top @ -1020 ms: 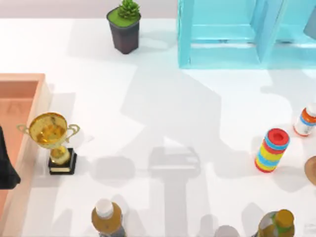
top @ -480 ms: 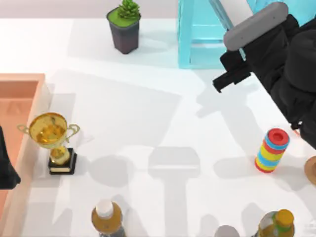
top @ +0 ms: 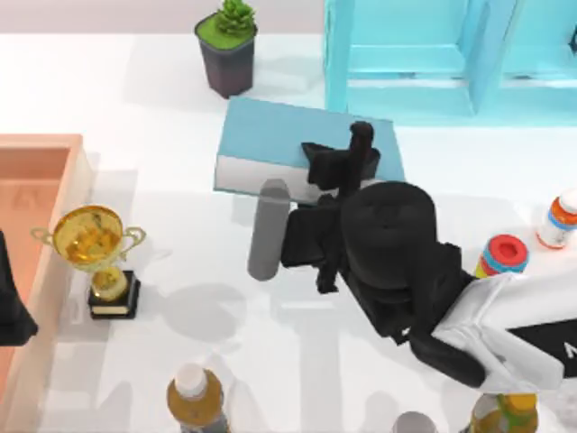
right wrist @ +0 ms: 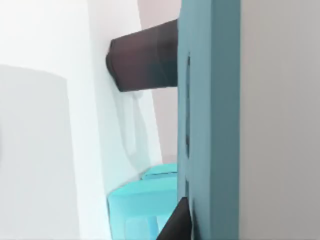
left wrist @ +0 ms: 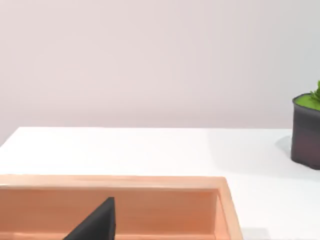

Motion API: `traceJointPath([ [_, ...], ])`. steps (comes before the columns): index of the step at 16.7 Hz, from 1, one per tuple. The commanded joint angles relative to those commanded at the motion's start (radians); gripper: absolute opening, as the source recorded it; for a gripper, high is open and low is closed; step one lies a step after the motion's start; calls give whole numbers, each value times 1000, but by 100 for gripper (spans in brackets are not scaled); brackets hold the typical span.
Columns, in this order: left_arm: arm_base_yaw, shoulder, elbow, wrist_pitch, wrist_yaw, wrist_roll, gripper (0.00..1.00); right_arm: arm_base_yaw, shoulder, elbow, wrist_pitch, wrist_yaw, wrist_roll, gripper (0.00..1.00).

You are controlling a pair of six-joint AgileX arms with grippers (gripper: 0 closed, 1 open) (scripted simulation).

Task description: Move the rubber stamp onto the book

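Book (top: 288, 135): held above the table by the right gripper, teal-blue cover up, white page edges facing the near side; in the right wrist view it is seen edge-on and close (right wrist: 210, 125).
Table (top: 162, 117): plain white, with soft shadows of the arms near the book.
Room: pale blank wall (left wrist: 150, 60) behind the table's far edge.
Shelf unit (top: 406, 72): light blue, open compartments, just beyond the book's far right corner.
Potted plant (top: 227, 50): dark pot, green leaves, beyond the book's far left corner.
Wooden tray (top: 54, 144): well left of the book; the left gripper (top: 9, 298) hangs over it.
Trophy (top: 95, 248): gold, on a black base, between tray and book.
Striped cylinder (top: 502, 254): right of the book, partly behind the right arm.
Orange-and-white bottle (top: 559, 219): farther right, cut by the edge.
Bottle (top: 194, 397): well to the near side of the book, cut off.
Right gripper (top: 347, 162): holding the book by its near right part.
Left gripper state: cannot be told.
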Motion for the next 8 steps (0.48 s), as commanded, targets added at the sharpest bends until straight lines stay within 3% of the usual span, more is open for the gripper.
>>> traceJointPath([
  [3,0,0,0,0,0,0,100,49,47,-4,12,36,-106,0],
  [8,0,0,0,0,0,0,100,59,57,-5,14,43,-125,0],
])
